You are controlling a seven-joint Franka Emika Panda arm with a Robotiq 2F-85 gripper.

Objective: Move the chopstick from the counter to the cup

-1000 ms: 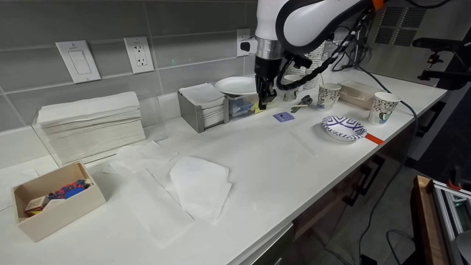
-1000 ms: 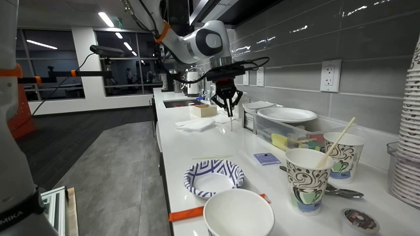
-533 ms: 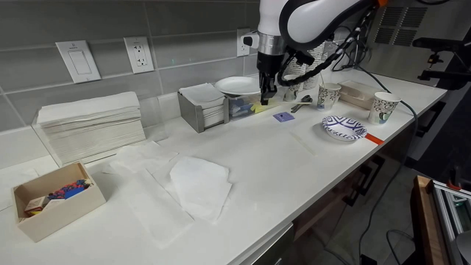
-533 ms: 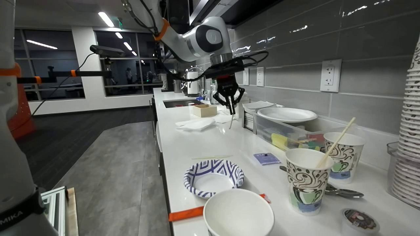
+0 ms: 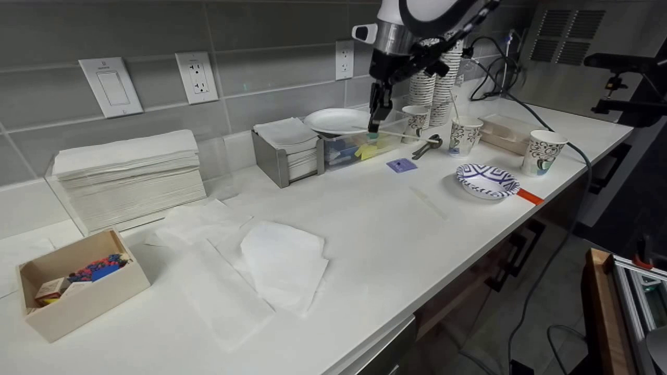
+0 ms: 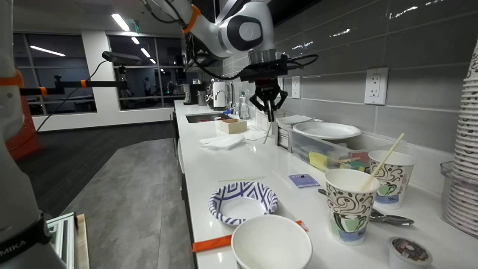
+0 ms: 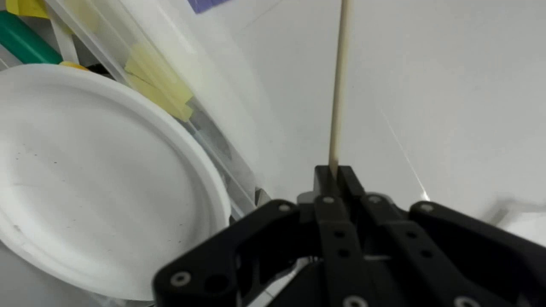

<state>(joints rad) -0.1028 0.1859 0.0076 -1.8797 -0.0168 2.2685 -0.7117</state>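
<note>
My gripper (image 7: 335, 172) is shut on a slim, pale wooden chopstick (image 7: 339, 85) in the wrist view. In both exterior views, the gripper (image 5: 374, 126) (image 6: 271, 118) holds the chopstick (image 5: 409, 136) (image 6: 267, 134) above the counter (image 5: 359, 224), near the clear bin. The chopstick is tilted, and its long end points toward the cups in an exterior view. A patterned paper cup (image 6: 353, 218) with another pale stick (image 6: 384, 160) leaning in it stands apart from the gripper; it also shows in an exterior view (image 5: 464, 138). A second cup (image 6: 392, 186) stands behind it. A third cup (image 6: 272, 243) is nearer the counter edge.
A clear bin (image 6: 317, 149) with a white plate (image 6: 326, 130) on it stands by the wall. A patterned bowl (image 6: 242, 205), a purple packet (image 6: 303, 181), a thin pale strip (image 6: 241, 179), spoons (image 6: 392, 219) and a tall cup stack (image 6: 465, 160) are on the counter.
My gripper, still shut on the chopstick, has risen in both exterior views and shifted slightly right in one. The chopstick's tilt has changed. The cups and other objects have not moved.
</note>
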